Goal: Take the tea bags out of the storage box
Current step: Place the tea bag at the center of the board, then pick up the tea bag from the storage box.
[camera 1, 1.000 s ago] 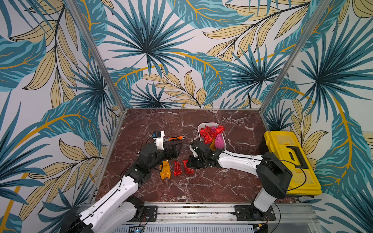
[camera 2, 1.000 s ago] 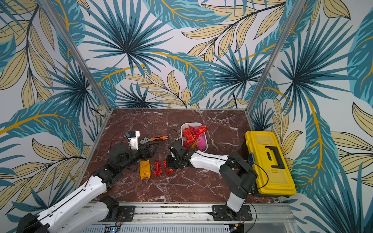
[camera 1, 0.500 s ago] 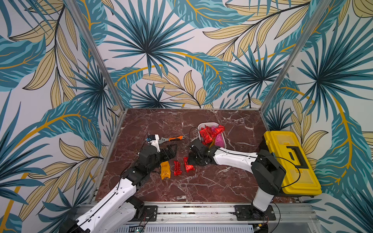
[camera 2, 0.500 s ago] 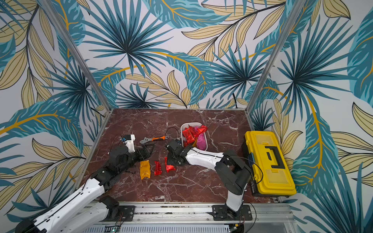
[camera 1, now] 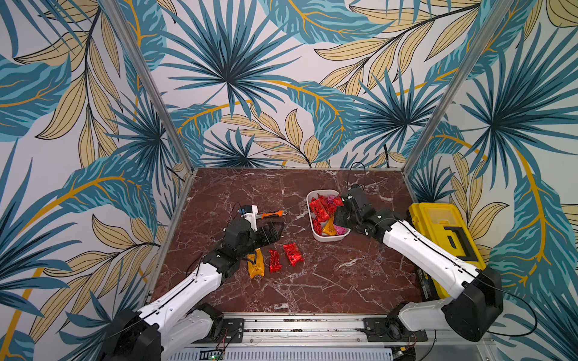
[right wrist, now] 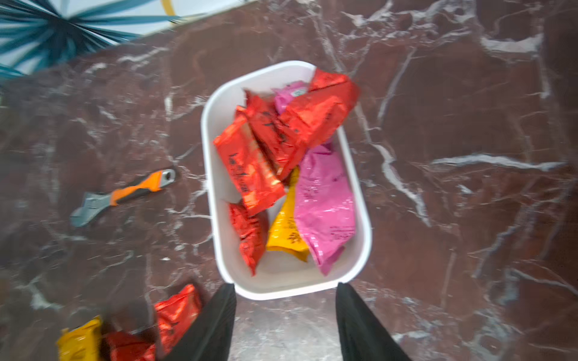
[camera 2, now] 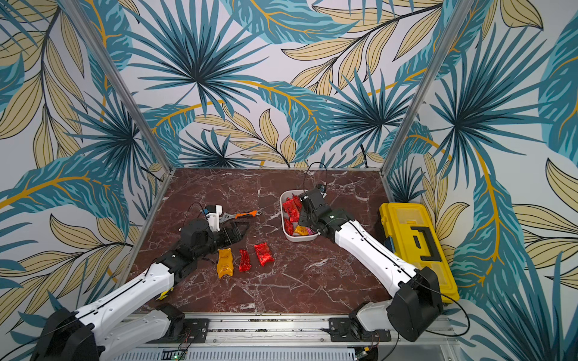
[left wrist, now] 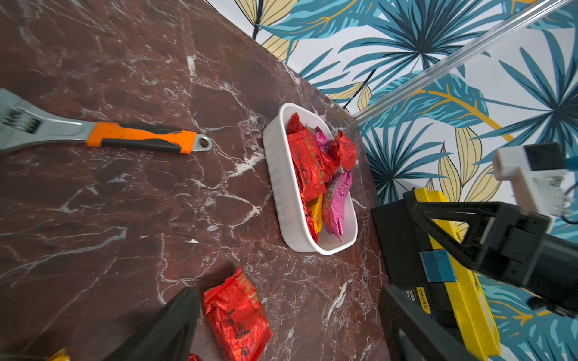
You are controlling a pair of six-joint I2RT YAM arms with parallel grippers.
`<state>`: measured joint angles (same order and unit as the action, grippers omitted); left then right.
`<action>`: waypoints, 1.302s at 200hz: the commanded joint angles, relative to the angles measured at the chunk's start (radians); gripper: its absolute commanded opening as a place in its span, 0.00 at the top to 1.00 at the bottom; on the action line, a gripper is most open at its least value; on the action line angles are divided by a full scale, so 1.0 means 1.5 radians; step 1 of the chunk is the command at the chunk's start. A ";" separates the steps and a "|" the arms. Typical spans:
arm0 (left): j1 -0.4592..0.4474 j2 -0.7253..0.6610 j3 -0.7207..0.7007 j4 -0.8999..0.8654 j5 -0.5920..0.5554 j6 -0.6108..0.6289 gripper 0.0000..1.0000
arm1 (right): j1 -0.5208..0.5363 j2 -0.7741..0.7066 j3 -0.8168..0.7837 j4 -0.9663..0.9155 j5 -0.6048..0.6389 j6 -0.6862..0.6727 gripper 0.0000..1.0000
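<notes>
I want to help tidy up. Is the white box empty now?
Not empty. The box holds a heap of red, pink and yellow tea bags; three bags lie out on the table.

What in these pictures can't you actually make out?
- How many tea bags the box holds: they overlap, and the right gripper covers part of it in both top views.
- Print on the bags: too small in both top views, blurred in the right wrist view.
- Wrench jaw: cut off by the left wrist view's edge, blurred in the right wrist view.
</notes>
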<state>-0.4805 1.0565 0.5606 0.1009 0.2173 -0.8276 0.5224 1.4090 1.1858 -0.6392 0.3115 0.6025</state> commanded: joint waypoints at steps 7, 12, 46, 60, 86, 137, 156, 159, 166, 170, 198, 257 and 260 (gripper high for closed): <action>0.004 0.028 0.037 0.052 0.047 -0.002 0.06 | -0.030 0.060 0.026 -0.066 0.040 -0.051 0.38; 0.004 0.031 0.039 0.050 0.050 -0.003 0.06 | -0.034 0.072 0.035 -0.067 0.043 -0.054 0.37; 0.004 0.051 0.049 0.049 0.059 -0.004 0.06 | -0.070 0.139 0.112 -0.057 0.018 -0.056 0.30; 0.004 0.055 0.050 0.050 0.058 -0.004 0.06 | -0.093 0.155 0.129 -0.039 -0.022 -0.037 0.26; 0.004 0.065 0.051 0.057 0.053 -0.004 0.06 | -0.137 0.171 0.124 0.030 -0.120 0.022 0.22; 0.005 0.103 0.061 0.077 0.064 -0.004 0.06 | -0.197 0.233 0.133 0.118 -0.208 0.136 0.26; 0.005 0.110 0.065 0.081 0.065 0.000 0.06 | -0.216 0.256 0.135 0.138 -0.230 0.164 0.29; 0.005 0.111 0.066 0.081 0.064 0.001 0.06 | -0.218 0.259 0.136 0.143 -0.234 0.168 0.29; 0.005 0.113 0.066 0.083 0.062 0.002 0.06 | -0.223 0.269 0.137 0.153 -0.245 0.173 0.29; 0.005 0.115 0.066 0.084 0.061 0.003 0.06 | -0.225 0.274 0.138 0.157 -0.252 0.175 0.30; 0.005 0.126 0.066 0.093 0.061 0.007 0.06 | -0.238 0.305 0.147 0.182 -0.272 0.189 0.35; 0.014 0.138 0.066 0.095 0.068 0.012 0.06 | -0.247 0.348 0.169 0.211 -0.309 0.196 0.66; 0.014 0.138 0.066 0.095 0.068 0.011 0.06 | -0.247 0.347 0.169 0.212 -0.310 0.197 0.68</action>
<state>-0.4717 1.2621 0.6270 0.2203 0.3069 -0.8333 0.1558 1.9118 1.4261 -0.3439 -0.1284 0.8913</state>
